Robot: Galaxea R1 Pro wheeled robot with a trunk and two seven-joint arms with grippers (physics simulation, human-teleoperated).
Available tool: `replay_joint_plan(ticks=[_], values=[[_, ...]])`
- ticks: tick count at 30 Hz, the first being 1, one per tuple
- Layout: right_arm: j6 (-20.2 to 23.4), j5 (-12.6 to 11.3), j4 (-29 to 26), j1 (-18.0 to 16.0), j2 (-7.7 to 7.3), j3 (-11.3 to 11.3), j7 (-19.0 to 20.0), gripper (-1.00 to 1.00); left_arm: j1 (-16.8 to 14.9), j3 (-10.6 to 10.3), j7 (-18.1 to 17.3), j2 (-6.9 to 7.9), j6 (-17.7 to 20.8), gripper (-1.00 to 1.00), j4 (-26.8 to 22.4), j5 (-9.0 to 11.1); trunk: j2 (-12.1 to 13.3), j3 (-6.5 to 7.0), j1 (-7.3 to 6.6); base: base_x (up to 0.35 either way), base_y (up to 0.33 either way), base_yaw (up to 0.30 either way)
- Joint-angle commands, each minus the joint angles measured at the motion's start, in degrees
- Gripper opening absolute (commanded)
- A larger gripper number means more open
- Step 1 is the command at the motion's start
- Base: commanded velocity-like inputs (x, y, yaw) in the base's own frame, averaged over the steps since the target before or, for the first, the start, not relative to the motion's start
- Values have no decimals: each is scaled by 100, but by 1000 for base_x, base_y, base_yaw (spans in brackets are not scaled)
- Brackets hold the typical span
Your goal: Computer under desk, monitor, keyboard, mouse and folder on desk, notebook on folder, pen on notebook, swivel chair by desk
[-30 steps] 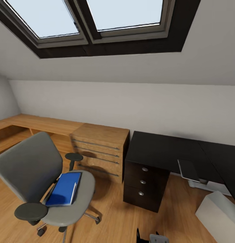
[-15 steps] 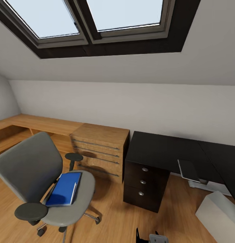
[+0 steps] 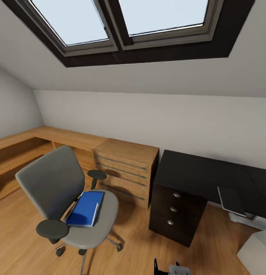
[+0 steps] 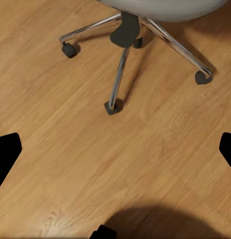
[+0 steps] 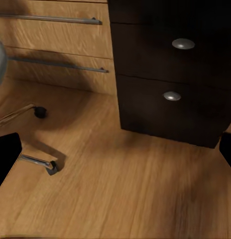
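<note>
View panned left; folder (image 3: 86, 209) far from jaws.

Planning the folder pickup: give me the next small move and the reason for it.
Probably roll closer to the chair. The blue folder lies flat on its seat, beside the desk, while the left wrist view looks down at the chair's chrome base and bare floor, so the jaws seem short of it.
</note>
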Motion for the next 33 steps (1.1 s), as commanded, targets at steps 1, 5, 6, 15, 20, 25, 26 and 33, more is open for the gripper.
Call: replay_joint_plan(ticks=[1,5,6,15,20,25,26,33], values=[[-19,-30,-1,-7,-5,49,-48,100,-11,-43,36,7,-41,100,1,60,-5,-7,0,0,0,276],[-19,-30,0,-6,-5,49,-48,100,-9,-39,44,10,-45,100,1,60,-5,-7,0,0,0,277],[-19,-30,0,-7,-5,49,-48,100,-9,-38,44,9,-48,100,1,60,-5,-7,0,0,0,277],[-19,-30,40,-8,-5,47,-48,100,-9,-34,45,14,-55,100,-24,64,-5,-7,0,0,0,277],[-19,-30,66,-8,-5,42,-48,100,-9,-30,46,12,-55,100,-26,66,-5,-7,0,0,0,277],[-19,-30,70,-8,-5,43,-48,100,-10,-21,45,14,-55,100,-26,69,-5,-7,0,0,0,277],[-19,-30,70,-8,-5,43,-48,100,-10,-20,45,14,-55,100,-26,69,-5,-7,0,0,0,277],[-19,-30,70,-7,-5,40,-48,100,-10,-21,45,16,-63,100,-26,69,-5,-7,0,0,0,276]])
